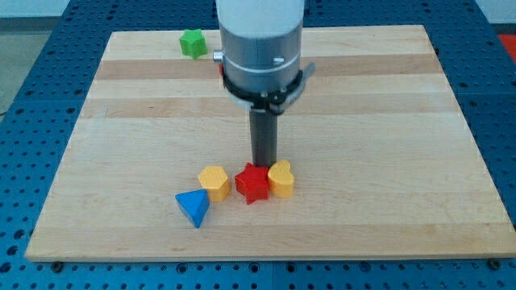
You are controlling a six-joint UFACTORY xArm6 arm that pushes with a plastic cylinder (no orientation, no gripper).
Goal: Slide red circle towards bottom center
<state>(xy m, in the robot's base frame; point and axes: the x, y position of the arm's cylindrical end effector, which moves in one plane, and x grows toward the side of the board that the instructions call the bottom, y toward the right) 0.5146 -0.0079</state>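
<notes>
My tip (263,163) down on the board (387,185), touching the red star (252,184) from the view's top; no jaws, only a bare rod. Flanking the star: yellow hexagon (214,182), yellow heart (281,177). Blue triangle (193,208) lower left. Green star (193,43) near top edge. A sliver of red (218,65) beside the arm housing, shape unclear.

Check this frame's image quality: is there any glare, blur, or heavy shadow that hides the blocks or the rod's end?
Camera view: lighting is even and soft, with no glare on the wooden board. The red block, two yellow blocks, blue block and green block look sharp, casting only faint shadows. The arm's grey housing hides part of the board; my tip sits just behind the red block.
</notes>
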